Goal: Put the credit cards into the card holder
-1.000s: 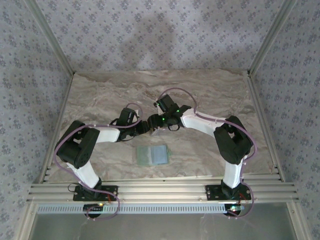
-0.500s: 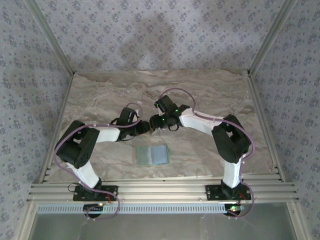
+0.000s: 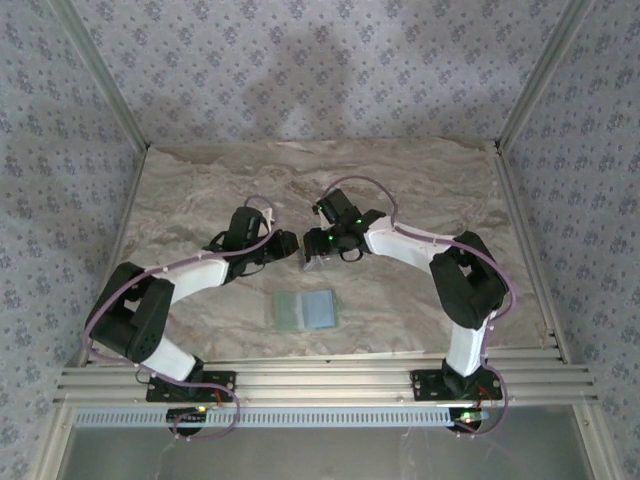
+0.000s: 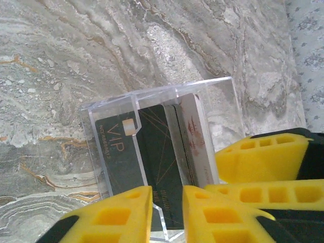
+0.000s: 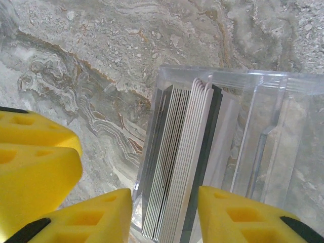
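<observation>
Seemingly left tool (image 4: 167,203) is beside clear plastic box (image 4: 215,98) — right tool (image 5: 165,203) straddles its thin stacked cards (image 5: 174,152), grip unclear

I see the credit cards (image 5: 174,167) stacked on edge in a clear case (image 5: 273,147), from centre towards 3 o'clock, with the marbled bench (image 5: 91,55) behind. At 6 o'clock my right tool (image 5: 164,195) straddles the stack, its yellow fingers (image 5: 101,217) close beside it. I can't tell if they touch.

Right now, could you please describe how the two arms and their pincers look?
Both the left arm and right arm have white links and black joints, each trailed by a lilac cable. Green lights dot the right wrist. The left pincer and right pincer carry blocky yellow fingers with rectangular recesses.
</observation>
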### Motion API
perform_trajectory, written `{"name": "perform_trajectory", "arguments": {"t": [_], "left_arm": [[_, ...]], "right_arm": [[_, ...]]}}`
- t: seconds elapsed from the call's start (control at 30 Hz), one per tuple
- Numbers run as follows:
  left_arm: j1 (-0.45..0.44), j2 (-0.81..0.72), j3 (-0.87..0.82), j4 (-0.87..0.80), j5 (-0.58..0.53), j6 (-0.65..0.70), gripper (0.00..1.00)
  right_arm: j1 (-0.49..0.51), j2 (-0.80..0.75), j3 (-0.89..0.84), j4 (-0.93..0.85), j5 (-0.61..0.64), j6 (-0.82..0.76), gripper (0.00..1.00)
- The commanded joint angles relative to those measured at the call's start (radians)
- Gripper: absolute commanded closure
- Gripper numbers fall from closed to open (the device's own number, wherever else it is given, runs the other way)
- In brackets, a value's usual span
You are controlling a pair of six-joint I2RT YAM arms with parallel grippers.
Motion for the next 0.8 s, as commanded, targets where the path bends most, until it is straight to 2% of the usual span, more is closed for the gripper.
{"name": "perform_trajectory", "arguments": {"t": [0.0,0.2,0.5,0.77], "left_arm": [[0.001,0.001,0.034,-0.04,0.035,-0.007,0.87],[-0.016,0.064,0.078,-0.012,0.069,-0.02,0.95],[-0.054,0.135,0.137,-0.002,0.071,-0.028,0.96],[-0.059,0.176,0.162,0.001,0.074,-0.031,0.96]], "right_arm": [[-0.006,-0.04,-0.014,-0.012,0.025,0.01,0.65],[-0.01,-0.063,-0.034,-0.013,0.048,0.014,0.69],[-0.024,-0.082,-0.054,-0.009,0.044,0.013,0.77],[-0.028,-0.049,-0.047,0.003,-0.012,0.018,0.71]]}}
